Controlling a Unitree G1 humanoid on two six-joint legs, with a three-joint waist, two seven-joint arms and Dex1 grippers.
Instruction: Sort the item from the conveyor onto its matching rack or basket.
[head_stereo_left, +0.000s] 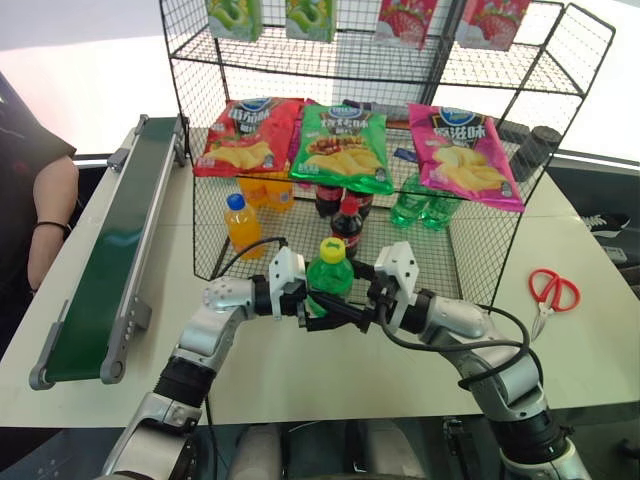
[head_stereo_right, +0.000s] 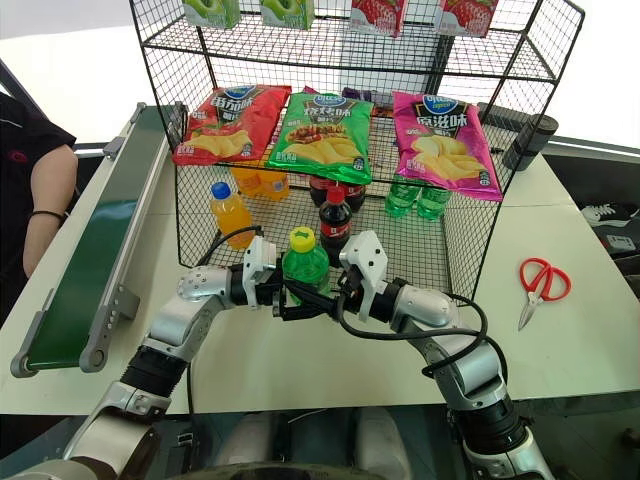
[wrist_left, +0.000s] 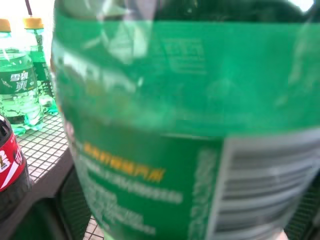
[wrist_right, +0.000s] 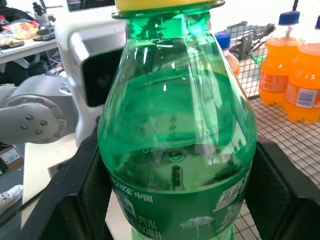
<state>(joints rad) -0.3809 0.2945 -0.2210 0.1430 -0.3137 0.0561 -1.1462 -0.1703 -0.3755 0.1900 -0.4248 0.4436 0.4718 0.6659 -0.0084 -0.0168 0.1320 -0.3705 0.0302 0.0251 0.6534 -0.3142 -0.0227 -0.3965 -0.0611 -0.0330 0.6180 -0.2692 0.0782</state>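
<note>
At lower centre, the clear-green plastic soda bottle with yellow cap (head_stereo_left: 331, 270) changes grippers: right gripper (head_stereo_left: 352, 312) clamped on it, left gripper (head_stereo_left: 305, 300) spread wide and best drawn back before carrying toward the black wire-grid rack's basket (head_stereo_left: 470, 262).

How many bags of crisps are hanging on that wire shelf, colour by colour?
Red bag: 1
Green bag: 1
Pink bag: 1
Total: 3
</note>
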